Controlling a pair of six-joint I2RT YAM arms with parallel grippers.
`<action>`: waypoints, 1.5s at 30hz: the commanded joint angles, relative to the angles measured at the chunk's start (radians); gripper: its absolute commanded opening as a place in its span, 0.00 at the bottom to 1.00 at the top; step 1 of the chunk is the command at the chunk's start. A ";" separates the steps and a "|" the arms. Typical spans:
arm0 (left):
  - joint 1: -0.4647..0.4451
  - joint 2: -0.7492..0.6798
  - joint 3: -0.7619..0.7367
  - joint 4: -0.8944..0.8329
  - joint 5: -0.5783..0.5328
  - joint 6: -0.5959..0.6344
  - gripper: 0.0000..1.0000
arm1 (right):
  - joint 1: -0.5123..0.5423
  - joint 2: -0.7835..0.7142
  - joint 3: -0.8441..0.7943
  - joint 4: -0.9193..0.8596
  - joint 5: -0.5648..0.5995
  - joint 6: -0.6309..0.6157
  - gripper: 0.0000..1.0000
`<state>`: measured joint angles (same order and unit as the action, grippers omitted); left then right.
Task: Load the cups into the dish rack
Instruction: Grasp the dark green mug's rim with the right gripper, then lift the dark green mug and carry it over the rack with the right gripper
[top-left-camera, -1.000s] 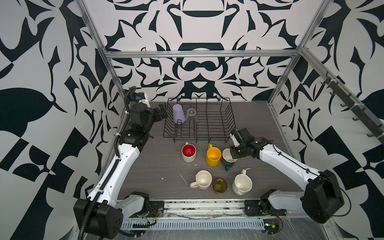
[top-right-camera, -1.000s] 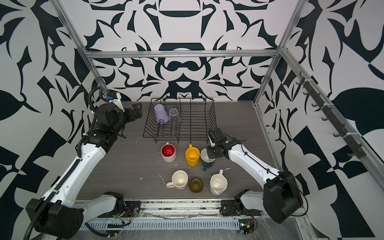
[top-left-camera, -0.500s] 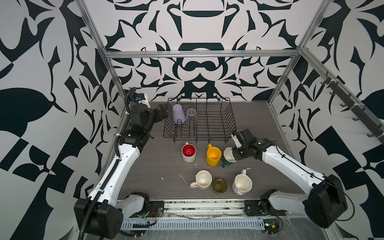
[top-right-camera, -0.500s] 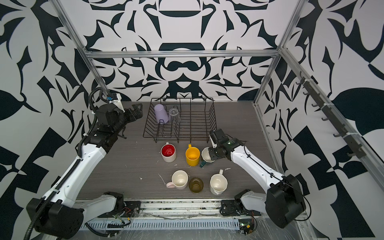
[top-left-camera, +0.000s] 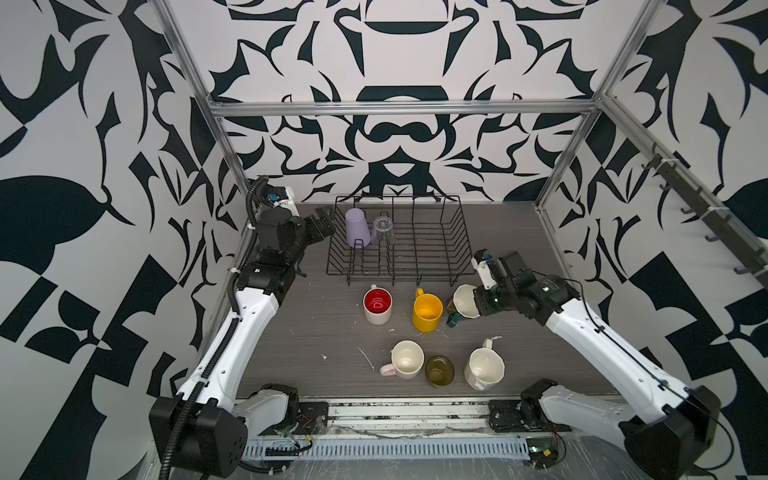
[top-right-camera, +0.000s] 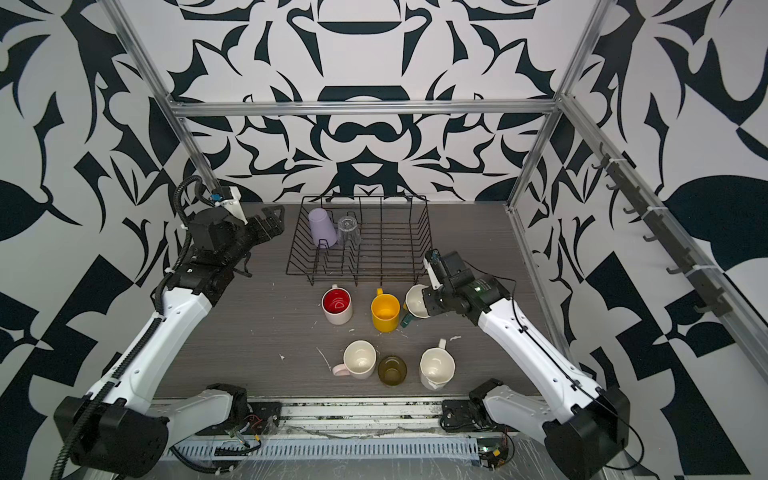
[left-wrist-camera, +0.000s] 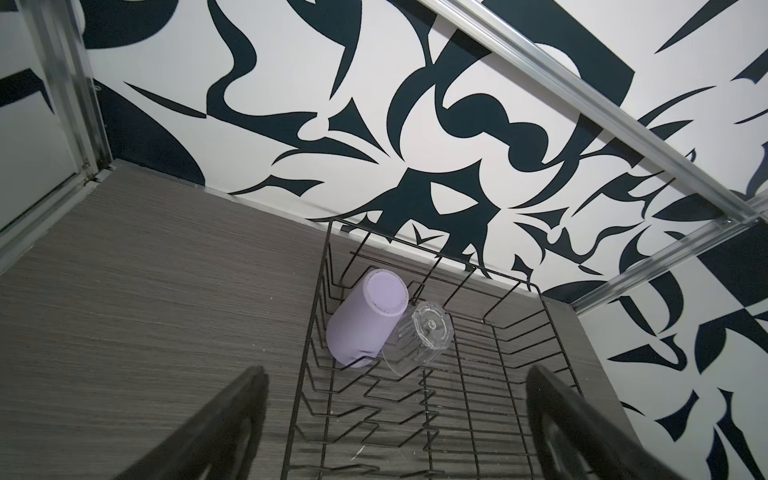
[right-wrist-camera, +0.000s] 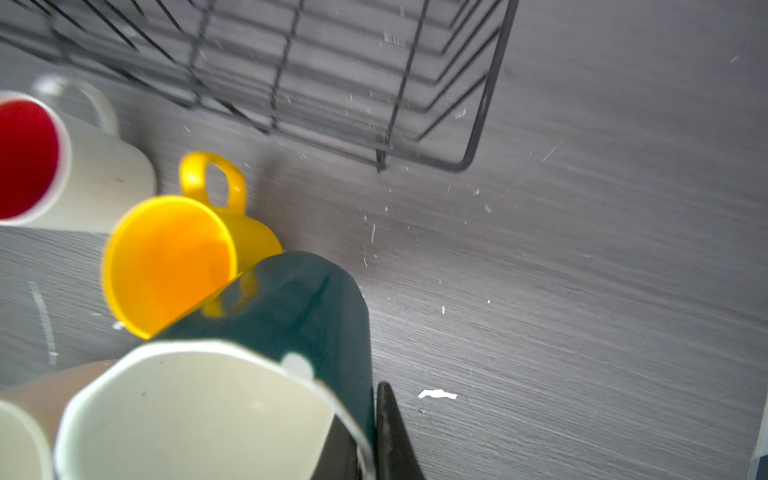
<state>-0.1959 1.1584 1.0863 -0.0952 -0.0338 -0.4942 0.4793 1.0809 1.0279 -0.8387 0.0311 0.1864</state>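
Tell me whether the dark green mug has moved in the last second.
Yes. The dark green mug, held by the right gripper, has tipped and shifted away from the yellow mug, toward the dish rack.

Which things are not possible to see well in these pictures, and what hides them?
- Right gripper, both top views: tips lost behind the dark green mug.
- Red-lined mug, right wrist view: cut by the edge, blurred.
- Dish rack, right wrist view: motion-blurred, mostly out of frame.
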 joint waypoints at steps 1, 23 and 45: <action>0.011 -0.015 -0.031 0.068 0.082 -0.029 1.00 | 0.001 -0.048 0.082 0.042 -0.045 0.004 0.00; 0.038 -0.020 -0.206 0.426 0.808 -0.145 1.00 | 0.001 0.052 0.112 0.709 -0.553 0.144 0.00; 0.035 0.011 -0.306 0.900 1.039 -0.457 1.00 | 0.032 0.210 0.090 1.263 -0.823 0.322 0.00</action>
<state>-0.1619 1.1732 0.7933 0.7185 0.9684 -0.9070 0.4908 1.3098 1.0737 0.2127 -0.7277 0.4664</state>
